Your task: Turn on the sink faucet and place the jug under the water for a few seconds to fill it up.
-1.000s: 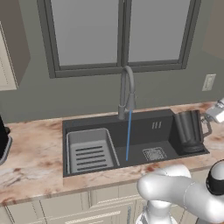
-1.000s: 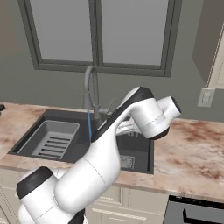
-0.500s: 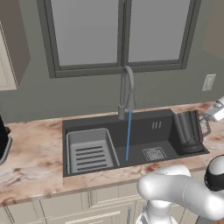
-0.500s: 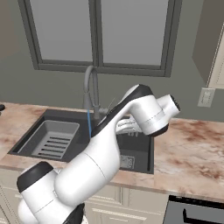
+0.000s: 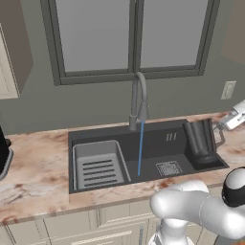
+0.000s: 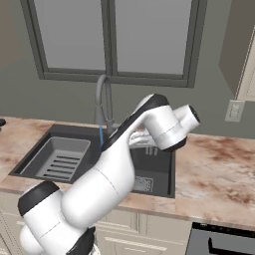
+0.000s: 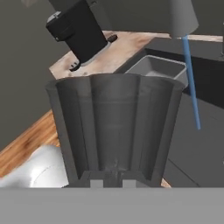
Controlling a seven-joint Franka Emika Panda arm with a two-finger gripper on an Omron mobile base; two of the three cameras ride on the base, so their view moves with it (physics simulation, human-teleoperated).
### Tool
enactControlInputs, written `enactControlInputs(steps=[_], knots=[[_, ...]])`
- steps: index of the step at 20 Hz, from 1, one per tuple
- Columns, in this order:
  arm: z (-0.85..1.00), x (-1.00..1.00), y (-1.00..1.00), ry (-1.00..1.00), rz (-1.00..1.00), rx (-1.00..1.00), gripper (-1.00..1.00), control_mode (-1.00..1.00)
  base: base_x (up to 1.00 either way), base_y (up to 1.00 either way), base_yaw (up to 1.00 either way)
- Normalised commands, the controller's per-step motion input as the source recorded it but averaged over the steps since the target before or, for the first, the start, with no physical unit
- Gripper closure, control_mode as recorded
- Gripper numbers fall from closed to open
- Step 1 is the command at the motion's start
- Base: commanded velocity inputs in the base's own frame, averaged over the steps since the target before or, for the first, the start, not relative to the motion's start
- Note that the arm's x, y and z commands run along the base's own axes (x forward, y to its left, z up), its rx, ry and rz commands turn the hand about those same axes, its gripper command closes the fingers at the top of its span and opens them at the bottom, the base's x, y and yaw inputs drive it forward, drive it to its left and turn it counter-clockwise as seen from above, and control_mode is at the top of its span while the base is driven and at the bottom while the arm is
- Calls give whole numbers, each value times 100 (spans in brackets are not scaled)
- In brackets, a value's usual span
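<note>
I hold the jug (image 5: 201, 142) at the right end of the sink (image 5: 95, 136), my gripper (image 5: 221, 128) pinched shut on its loop handle on the jug's right side. The jug is tilted, its rim leaning left, its base low over the right part of the basin, next to the sink's right wall. In the hand view the jug (image 7: 114, 130) sits just in front of my finger tips, a dark fluted cup, wider at the rim than at the base.

The faucet (image 5: 138, 100) rises at the far edge of the sink, about the middle, its spout arching toward the near side. Water (image 5: 140, 148) runs from its tip in a thin blue line straight down into the basin, landing just left of the square drain grate (image 5: 168, 168). The jug is well to the right of the stream and apart from it.

A lighter grey slatted rack (image 5: 98, 164) fills the left part of the sink. On the counter (image 5: 33, 162) at the far left stands a black coffee machine (image 7: 77, 29), away from the sink.
</note>
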Motion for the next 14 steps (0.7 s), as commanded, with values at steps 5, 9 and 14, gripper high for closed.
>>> enactControlInputs(steps=[5,9,14], knots=[[0,9,-1,-1,-7,1,100,-100,0,0,0],[-5,0,-10,-11,0,0,100,-100,0,0,0],[0,0,-19,-13,0,0,100,-100,0,0,0]])
